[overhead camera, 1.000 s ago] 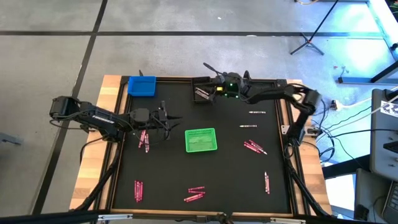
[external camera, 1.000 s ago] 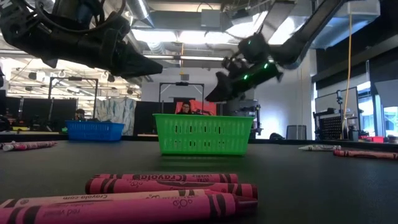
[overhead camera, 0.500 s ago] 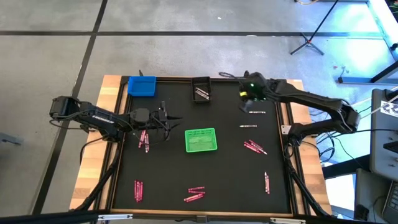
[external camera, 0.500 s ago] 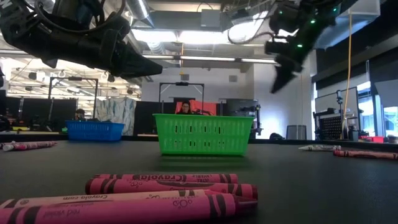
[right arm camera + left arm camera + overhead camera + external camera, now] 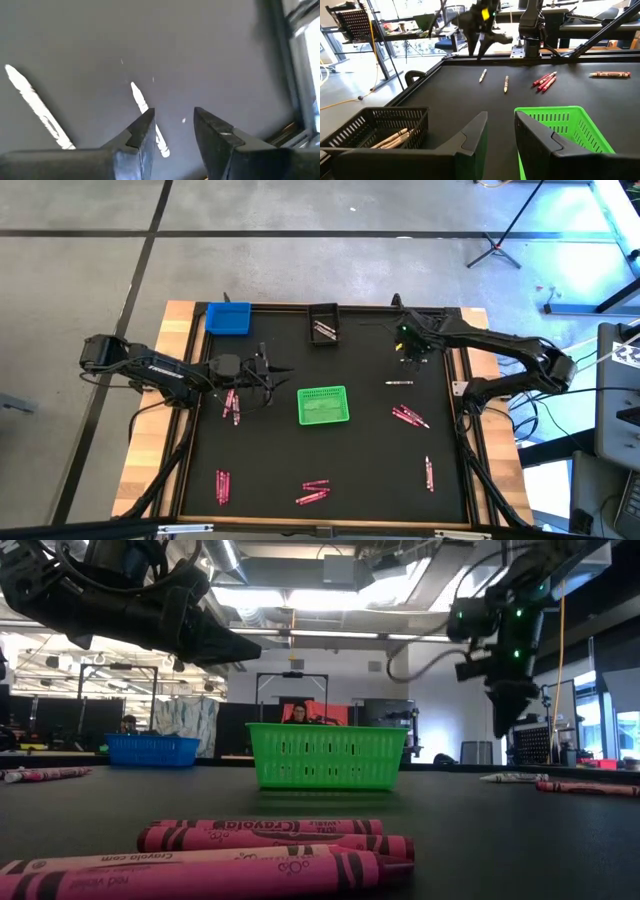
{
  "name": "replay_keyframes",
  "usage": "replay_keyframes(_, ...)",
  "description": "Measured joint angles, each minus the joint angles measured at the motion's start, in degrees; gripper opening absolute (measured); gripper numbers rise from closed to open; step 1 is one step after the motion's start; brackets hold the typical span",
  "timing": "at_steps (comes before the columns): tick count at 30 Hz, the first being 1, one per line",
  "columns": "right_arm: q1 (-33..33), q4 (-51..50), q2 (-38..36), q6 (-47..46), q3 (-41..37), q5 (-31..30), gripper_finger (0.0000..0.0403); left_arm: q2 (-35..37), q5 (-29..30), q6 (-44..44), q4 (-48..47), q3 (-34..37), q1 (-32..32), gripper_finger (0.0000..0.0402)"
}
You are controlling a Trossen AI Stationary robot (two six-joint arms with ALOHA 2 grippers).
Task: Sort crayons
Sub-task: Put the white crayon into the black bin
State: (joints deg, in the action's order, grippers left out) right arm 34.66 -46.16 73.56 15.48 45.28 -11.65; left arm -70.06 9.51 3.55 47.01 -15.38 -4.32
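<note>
Right wrist view — right gripper (image 5: 172,132) parted, empty, over whitish crayon (image 5: 147,120); left gripper (image 5: 500,135) parted.

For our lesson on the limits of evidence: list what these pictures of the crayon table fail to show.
- Black bin, high view: crayon count too small to tell.
- Pale crayon, right wrist view: its end hidden behind the right tool.
- Front crayons, low view: cut off by the picture's edge.

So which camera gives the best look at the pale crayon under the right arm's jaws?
The right wrist view: the pale crayon lies on the mat just beyond the right gripper, whose jaws stand apart. The left wrist view shows it far off, with the gripper above. In the high view the gripper covers it. The low view shows it small and far off at best.
</note>
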Motion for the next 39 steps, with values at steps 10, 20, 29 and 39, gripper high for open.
replay_keyframes(10,3.8,-0.2,9.5,4.1,-0.8,3.4,0.0131,0.0,0.0,0.0,0.0,0.0,0.0,0.0090)
replay_keyframes(20,3.6,0.3,16.3,6.2,-0.7,2.7,0.0127,0.0,0.0,0.0,0.0,0.0,0.0,0.0090)
replay_keyframes(29,3.6,0.8,17.1,11.2,-0.7,2.2,0.0037,0.0,0.0,0.0,0.0,0.0,0.0,0.0090)
replay_keyframes(39,3.6,-0.7,17.3,11.0,3.5,1.1,0.0026,0.0,0.0,0.0,0.0,0.0,0.0,0.0090)
